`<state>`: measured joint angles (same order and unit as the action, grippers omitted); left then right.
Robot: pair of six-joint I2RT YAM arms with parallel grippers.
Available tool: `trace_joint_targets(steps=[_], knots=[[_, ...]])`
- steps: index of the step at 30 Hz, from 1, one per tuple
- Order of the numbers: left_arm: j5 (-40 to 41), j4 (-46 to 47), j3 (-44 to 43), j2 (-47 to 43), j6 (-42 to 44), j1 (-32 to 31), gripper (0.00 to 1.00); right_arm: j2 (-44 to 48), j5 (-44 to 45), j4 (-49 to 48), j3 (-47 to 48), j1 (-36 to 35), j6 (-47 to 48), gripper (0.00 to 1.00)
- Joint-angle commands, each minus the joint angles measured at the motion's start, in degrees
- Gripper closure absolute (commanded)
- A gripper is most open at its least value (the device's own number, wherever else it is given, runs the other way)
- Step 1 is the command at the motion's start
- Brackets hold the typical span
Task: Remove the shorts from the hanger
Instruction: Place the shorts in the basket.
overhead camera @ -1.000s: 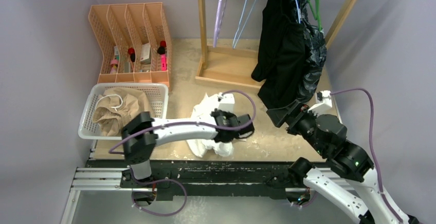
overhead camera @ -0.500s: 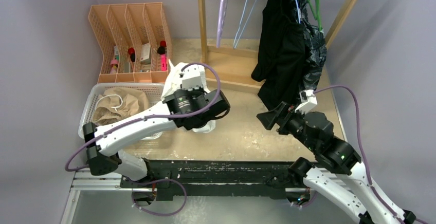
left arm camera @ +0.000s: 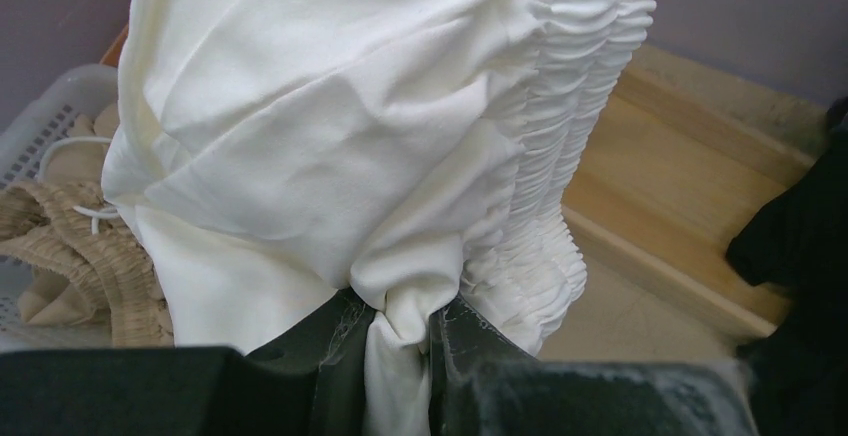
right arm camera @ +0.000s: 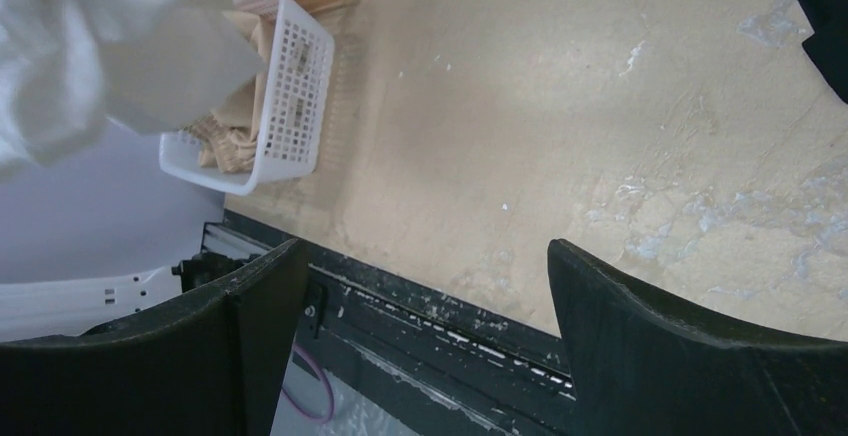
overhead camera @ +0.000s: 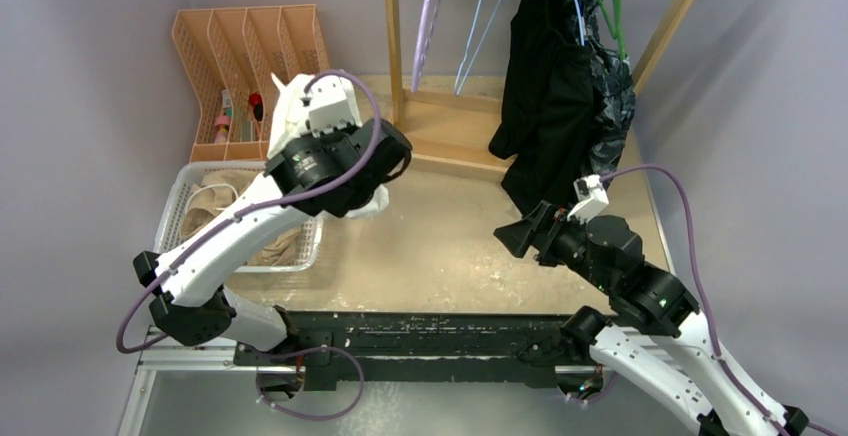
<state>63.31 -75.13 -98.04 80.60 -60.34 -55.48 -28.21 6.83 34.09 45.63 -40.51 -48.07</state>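
My left gripper (left arm camera: 400, 331) is shut on a fold of the white shorts (left arm camera: 330, 136). It holds them in the air just right of the basket, and the gathered waistband hangs at the right. From above, the white shorts (overhead camera: 284, 106) show around the left wrist. Tan shorts (overhead camera: 215, 206) lie in the white basket (overhead camera: 170, 226). Black shorts (overhead camera: 550, 106) and a dark patterned pair (overhead camera: 614, 96) hang from hangers on the wooden rack (overhead camera: 440, 131). My right gripper (overhead camera: 515, 236) stands open and holds nothing, below and left of the black shorts' hem; its fingers (right arm camera: 640, 346) frame bare table.
An empty purple hanger (overhead camera: 432, 6) and a pale blue hanger (overhead camera: 480, 16) hang on the rack's left side. An orange file organiser (overhead camera: 250, 56) with small items stands behind the basket. The table's near edge with its black rail (right arm camera: 450, 326) lies under the right gripper.
The left arm has lifted the white shorts off the table's front and swung them left and back beside the basket. The right gripper has drawn slightly left, away from the black shorts.
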Motion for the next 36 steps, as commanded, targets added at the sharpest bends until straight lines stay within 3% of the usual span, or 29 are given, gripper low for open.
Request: trace_joint_targets(steps=[1, 8, 17, 22, 26, 36], knots=[[10.52, -8.60, -13.79, 2.26, 1.07, 1.78, 1.00, 0.71, -1.60, 1.20, 2.49, -0.27, -0.45, 0.10], [8.35, -9.13, -6.53, -2.24, 0.00, 9.95, 1.00, 0.96, -0.76, 4.68, 4.62, -0.28, -0.26, 0.10], [-0.74, 1.35, 3.25, -2.28, 9.91, 26.60, 1.00, -0.35, -2.44, 0.83, 3.35, -0.28, -0.87, 0.11], [-11.44, 10.06, 11.50, -7.23, 15.86, 43.53, 1.00, -2.74, -2.83, 0.06, 3.90, -0.32, -0.13, 0.11], [-9.35, 11.64, 14.23, -11.07, 15.96, 52.06, 1.00, -4.68, -4.19, 0.02, 4.91, -0.28, 1.23, 0.11], [-21.29, 22.43, 25.37, -6.65, 17.40, 55.41, 1.00, -10.34, -5.43, -1.14, 6.83, -0.27, 6.07, 0.11]])
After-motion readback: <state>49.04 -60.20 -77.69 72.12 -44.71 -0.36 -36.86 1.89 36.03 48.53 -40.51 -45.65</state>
